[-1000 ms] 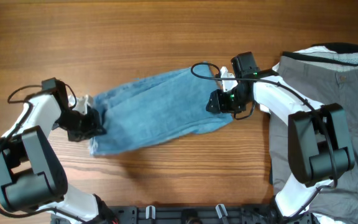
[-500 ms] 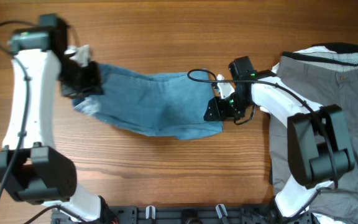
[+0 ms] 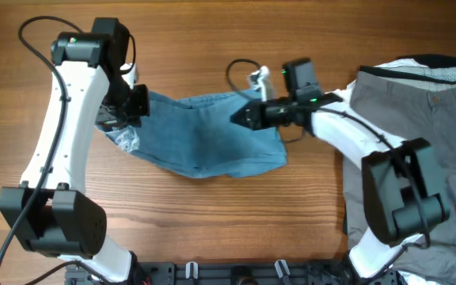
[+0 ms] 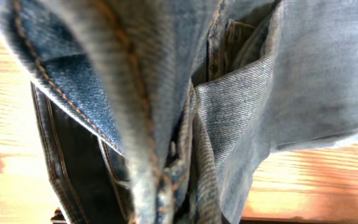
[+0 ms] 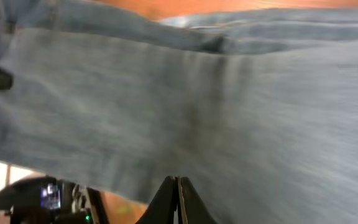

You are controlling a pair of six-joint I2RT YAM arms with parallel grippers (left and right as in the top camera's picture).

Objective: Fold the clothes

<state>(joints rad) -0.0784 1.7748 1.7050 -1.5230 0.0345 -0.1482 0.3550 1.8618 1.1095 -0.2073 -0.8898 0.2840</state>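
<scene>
We see the jeans (image 3: pixel 204 134) lying mid-frame on the worktop (image 3: pixel 212 39), their bunched left end clamped in our left pincer (image 3: pixel 127 111); our right pincer (image 3: pixel 241 117) is closed tip to tip above the denim, holding nothing

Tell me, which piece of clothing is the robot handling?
The light-blue jeans, mid-table: the left gripper grips one end, the right gripper reaches over them. No gripper holds the grey trousers at right.

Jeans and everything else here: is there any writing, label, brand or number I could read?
None: no word, label, brand or number can be read in any view.
The jeans show only stitching and seams; the grey trousers show no tag.
</scene>
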